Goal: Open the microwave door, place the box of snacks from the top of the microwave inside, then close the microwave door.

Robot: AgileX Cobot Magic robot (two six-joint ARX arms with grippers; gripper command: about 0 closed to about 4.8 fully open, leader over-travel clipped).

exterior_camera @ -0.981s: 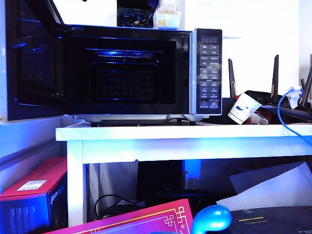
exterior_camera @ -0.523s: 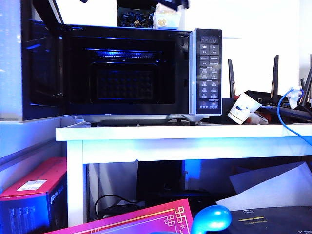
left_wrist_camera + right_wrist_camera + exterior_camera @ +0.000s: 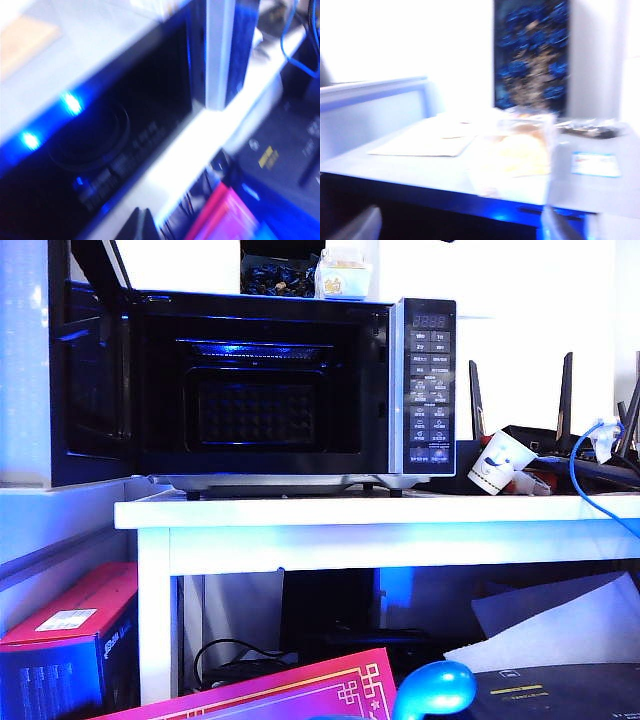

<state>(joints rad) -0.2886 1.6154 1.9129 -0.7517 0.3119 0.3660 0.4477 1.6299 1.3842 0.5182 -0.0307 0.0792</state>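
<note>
The microwave [image 3: 260, 390] stands on the white table with its cavity showing. The microwave door [image 3: 90, 390] is swung wide to the left. The box of snacks [image 3: 343, 280], whitish with yellow on it, sits on the microwave's top near the right. In the right wrist view the box of snacks [image 3: 515, 155] lies just ahead of my right gripper [image 3: 455, 225], which is open, its fingers [image 3: 357, 225] spread wide and apart from the box. My left gripper [image 3: 139, 225] is shut on nothing, high in front of the open microwave [image 3: 100, 150]. Neither gripper shows plainly in the exterior view.
A dark box of blue-wrapped items [image 3: 278, 275] stands just left of the snack box on the oven top. A flat sheet [image 3: 420, 142] lies there too. A paper cup [image 3: 497, 462], router antennas [image 3: 565, 390] and a blue cable [image 3: 580, 480] crowd the table [image 3: 380, 512] right of the oven.
The door has swung back a little toward closed. A dark shape that hung over the snack box half a second ago has left the exterior view. The box has not moved.
</note>
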